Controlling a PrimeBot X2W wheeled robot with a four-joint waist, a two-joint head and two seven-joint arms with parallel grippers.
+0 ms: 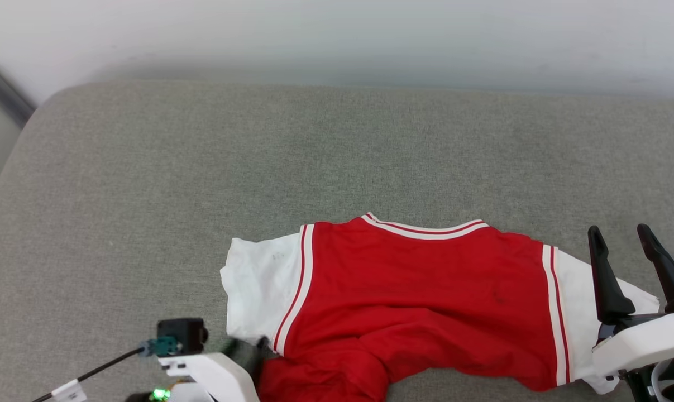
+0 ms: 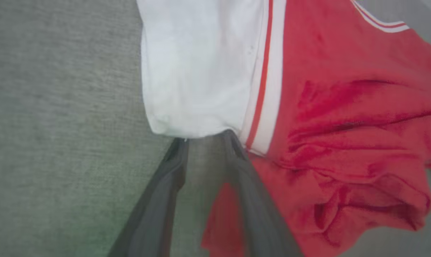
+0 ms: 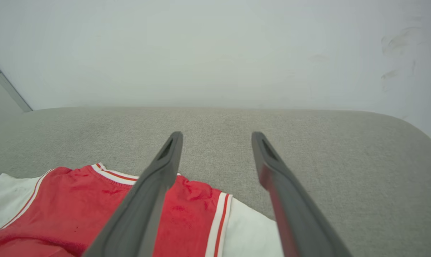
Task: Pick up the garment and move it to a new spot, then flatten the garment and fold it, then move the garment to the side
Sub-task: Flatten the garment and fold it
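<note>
The garment (image 1: pixel 415 290) is a red shirt lying spread on the grey cushion (image 1: pixel 202 167), neckline toward the wall and a white sleeve at each end. Its lower red part (image 2: pixel 344 185) is bunched and wrinkled. My left gripper (image 1: pixel 247 350) sits at the lower edge of the left white sleeve (image 2: pixel 194 71). Its fingertips (image 2: pixel 233 141) reach the hem, parted, with bare cushion showing between them. My right gripper (image 1: pixel 618 230) stands open above the right white sleeve (image 1: pixel 577 301), holding nothing; its two fingers (image 3: pixel 165 171) point toward the wall.
A pale wall (image 1: pixel 337 39) runs behind the cushion, whose far corners are rounded. A dark strip (image 1: pixel 1 92) slants down at the far left. A black cable with a teal connector (image 1: pixel 161 346) hangs off my left wrist. Wide bare cushion lies beyond the shirt.
</note>
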